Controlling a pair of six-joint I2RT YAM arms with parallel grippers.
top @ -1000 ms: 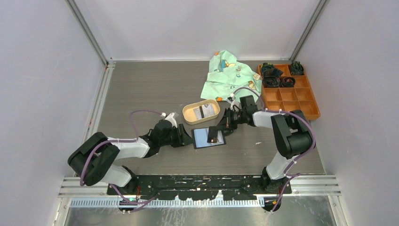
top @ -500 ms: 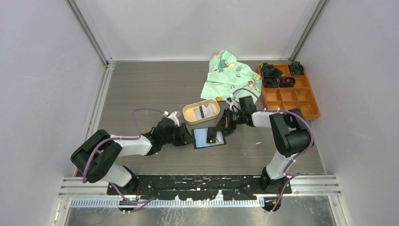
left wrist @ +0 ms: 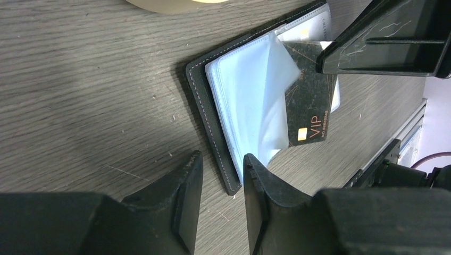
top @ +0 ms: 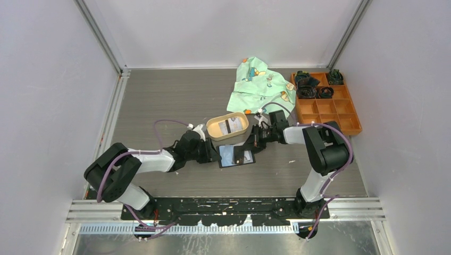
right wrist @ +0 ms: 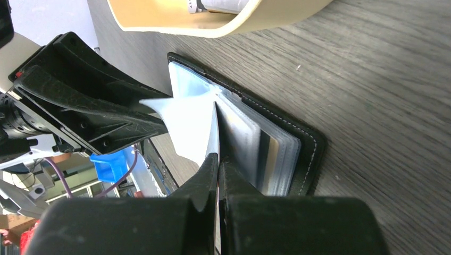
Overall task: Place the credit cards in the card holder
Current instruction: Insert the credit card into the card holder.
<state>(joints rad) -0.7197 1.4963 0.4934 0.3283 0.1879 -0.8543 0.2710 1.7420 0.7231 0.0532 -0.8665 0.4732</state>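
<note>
L arm has swung in closer to the card holder [left wrist: 205, 114] over the last sec. Left fingers [left wrist: 250, 170] have narrowed but are not pressed together: slim gap, nothing pinched. Holder itself has hardly shifted; lies open on the surface [top: 159, 101], just in front of the tan tray [top: 210, 129].

Right fingers [right wrist: 218, 162] are pressed together, same as a sec ago. They look to be pinching the far end of the dark VIP card [left wrist: 311, 101]; R wrist view shows a thin edge clamped between the tips.

Card is part way under a clear sleeve [left wrist: 247, 95], which curls up off the stack. Near end of the card sticks out past the holder's edge. Not seated yet.

Meaning, my read: L side is closing in to steady the holder while R pushes the card home. Insertion under way, not done.

Position re fingers: holder's near corner sits right in line with the L gap, just beyond the tips. Touching or not, can't tell. R tips are over the holder's far side.

One pale card [top: 230, 125] is in the tray, so at least one more to go.
</note>
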